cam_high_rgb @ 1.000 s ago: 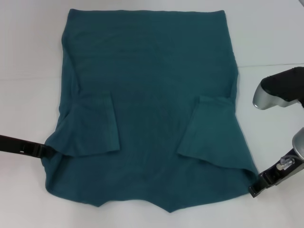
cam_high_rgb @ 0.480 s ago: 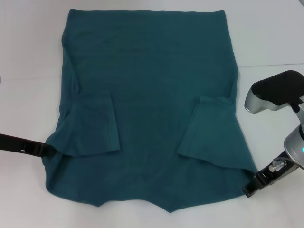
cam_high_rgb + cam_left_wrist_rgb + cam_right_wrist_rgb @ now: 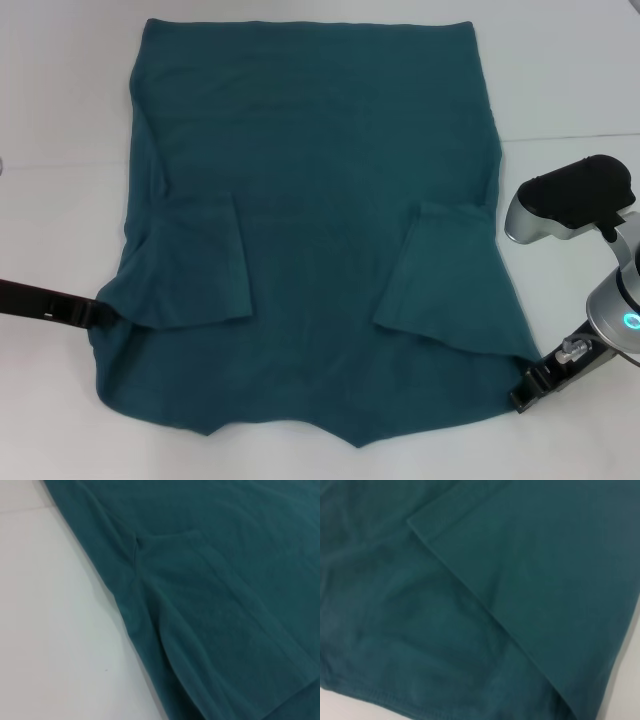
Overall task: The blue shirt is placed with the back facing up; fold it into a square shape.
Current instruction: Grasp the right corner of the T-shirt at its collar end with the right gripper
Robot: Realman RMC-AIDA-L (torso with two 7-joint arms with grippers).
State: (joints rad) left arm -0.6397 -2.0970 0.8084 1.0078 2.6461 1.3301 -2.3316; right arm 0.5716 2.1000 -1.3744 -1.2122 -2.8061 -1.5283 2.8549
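The blue shirt (image 3: 310,200) lies flat on the white table, plain side up, collar end nearest me. Both short sleeves are folded inward: one (image 3: 195,265) on the left, one (image 3: 440,280) on the right. My left gripper (image 3: 95,315) is low on the table, touching the shirt's left edge by the shoulder. My right gripper (image 3: 517,398) is low at the shirt's near right shoulder corner. The left wrist view shows the shirt's edge (image 3: 225,580) beside bare table. The right wrist view is filled with the shirt (image 3: 395,630) and the folded sleeve's hem (image 3: 480,610).
The white table (image 3: 60,150) extends on both sides of the shirt and beyond its far hem. My right arm's grey and black joints (image 3: 570,200) hang over the table to the right of the shirt.
My right gripper has slid a little to the left, closer onto the shirt's near right corner, and the right arm's upper joints have shifted left. The left gripper and the shirt have not moved.
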